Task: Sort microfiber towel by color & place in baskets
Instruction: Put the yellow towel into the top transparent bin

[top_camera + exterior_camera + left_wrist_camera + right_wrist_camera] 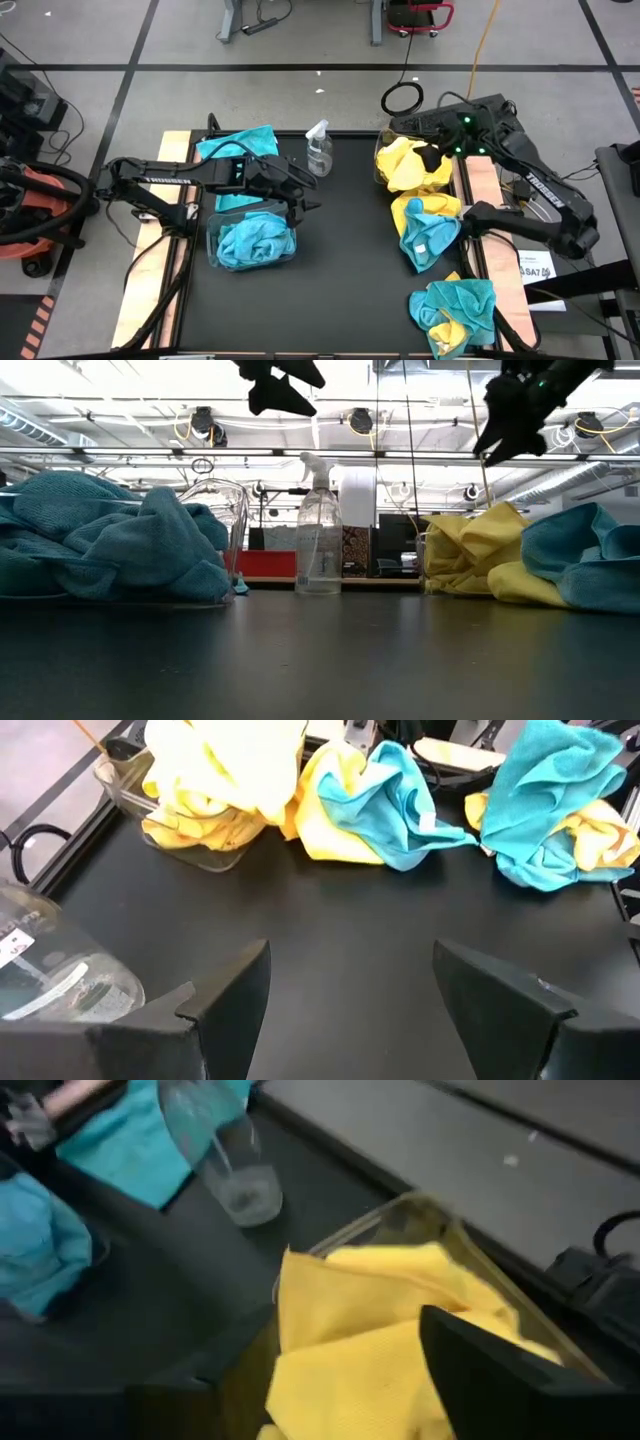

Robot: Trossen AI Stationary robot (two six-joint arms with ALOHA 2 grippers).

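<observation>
My left gripper (300, 196) (350, 985) hangs open in the air just right of the left clear basket (212, 245), which holds teal towels (255, 240). My right gripper (432, 155) (320, 1390) is open above the right clear basket (383, 160) (420, 1210), which is heaped with yellow towels (412, 165) (370, 1310). A mixed heap of yellow and teal towels (428, 230) lies on the mat near that basket. A second mixed heap (455, 312) lies at the near right corner. One more teal towel (235, 145) lies at the far left.
A clear spray bottle (319, 150) (318, 545) stands at the far middle of the black mat. The mat's middle (345, 250) is bare between the two baskets. Cables and equipment lie on the floor beyond the table's far edge.
</observation>
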